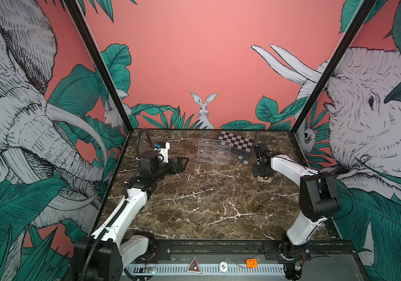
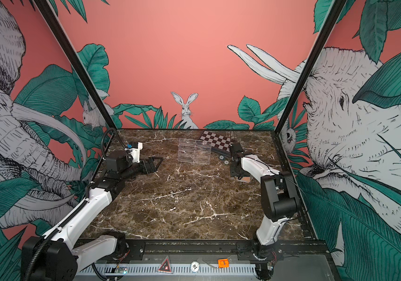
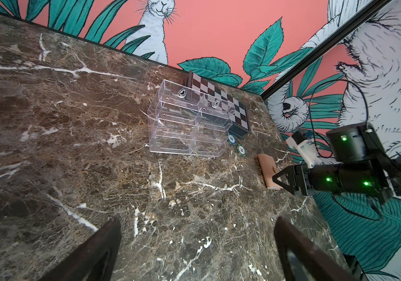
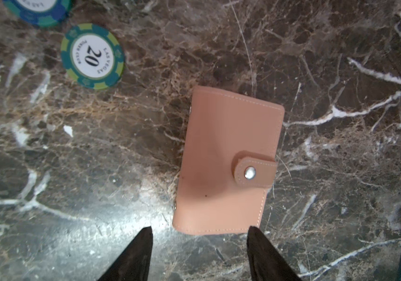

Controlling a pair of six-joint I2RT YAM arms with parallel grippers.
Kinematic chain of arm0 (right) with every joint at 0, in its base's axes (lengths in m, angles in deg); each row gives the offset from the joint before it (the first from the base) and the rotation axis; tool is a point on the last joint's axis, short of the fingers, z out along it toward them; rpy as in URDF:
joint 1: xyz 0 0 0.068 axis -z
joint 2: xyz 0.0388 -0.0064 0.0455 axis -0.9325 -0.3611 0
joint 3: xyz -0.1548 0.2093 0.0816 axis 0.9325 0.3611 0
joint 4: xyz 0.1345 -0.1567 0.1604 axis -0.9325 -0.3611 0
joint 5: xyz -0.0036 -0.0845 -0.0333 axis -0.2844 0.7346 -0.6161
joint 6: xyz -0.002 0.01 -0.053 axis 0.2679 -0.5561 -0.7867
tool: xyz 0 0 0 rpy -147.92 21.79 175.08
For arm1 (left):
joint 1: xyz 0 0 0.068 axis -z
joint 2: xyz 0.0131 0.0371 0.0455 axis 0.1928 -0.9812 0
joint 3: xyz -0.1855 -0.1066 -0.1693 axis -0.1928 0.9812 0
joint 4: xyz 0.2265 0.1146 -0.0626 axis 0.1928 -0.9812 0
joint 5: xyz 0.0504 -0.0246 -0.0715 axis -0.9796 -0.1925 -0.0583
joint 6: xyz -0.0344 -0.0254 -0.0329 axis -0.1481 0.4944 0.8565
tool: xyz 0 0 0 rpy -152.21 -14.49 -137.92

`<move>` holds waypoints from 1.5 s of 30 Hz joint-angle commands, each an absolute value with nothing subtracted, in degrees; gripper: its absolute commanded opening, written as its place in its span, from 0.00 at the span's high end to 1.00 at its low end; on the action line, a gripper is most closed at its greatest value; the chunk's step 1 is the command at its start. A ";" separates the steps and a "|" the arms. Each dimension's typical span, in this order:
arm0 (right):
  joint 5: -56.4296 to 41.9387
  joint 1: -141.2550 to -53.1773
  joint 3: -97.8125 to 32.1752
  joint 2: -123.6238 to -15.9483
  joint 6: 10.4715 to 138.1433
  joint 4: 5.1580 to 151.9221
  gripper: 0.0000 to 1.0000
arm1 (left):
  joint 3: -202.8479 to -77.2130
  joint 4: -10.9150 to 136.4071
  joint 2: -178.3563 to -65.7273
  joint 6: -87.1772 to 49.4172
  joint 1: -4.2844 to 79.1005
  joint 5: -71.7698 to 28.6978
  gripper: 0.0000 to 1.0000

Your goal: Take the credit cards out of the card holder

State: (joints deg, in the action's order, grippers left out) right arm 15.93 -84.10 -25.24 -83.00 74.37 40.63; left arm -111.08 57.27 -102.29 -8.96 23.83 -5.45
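I see the right gripper poised, jaws apart, above the snapped-shut card holder near the right edge of the bench; left gripper fully released.

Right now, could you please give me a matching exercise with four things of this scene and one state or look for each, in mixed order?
Things:
1. card holder
2. clear tray
3. checkered box
4. left gripper

States:
a. jaws open, holding nothing
b. transparent, with compartments
c. closed, strap snapped
d. dark and pale squares

Pairs: 1-c, 2-b, 3-d, 4-a
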 commanded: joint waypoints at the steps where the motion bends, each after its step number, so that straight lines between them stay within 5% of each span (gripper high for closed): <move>1: 19.47 -84.48 -26.91 -85.29 74.09 39.52 0.42 | -111.71 55.13 -100.81 -8.80 23.99 -6.14 0.02; 24: 19.45 -84.74 -25.89 -90.52 76.28 43.32 0.57 | -111.74 54.57 -101.07 -9.03 24.02 -7.57 0.03; 45: 13.28 -85.34 -22.48 -87.31 78.08 45.04 1.00 | -110.25 61.32 -102.86 -2.34 24.44 -5.00 0.04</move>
State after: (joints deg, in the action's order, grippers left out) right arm 17.09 -85.32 -24.27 -88.24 77.47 46.14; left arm -111.03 57.75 -102.64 -5.44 23.96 -6.18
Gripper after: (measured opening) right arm 0.048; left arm 0.958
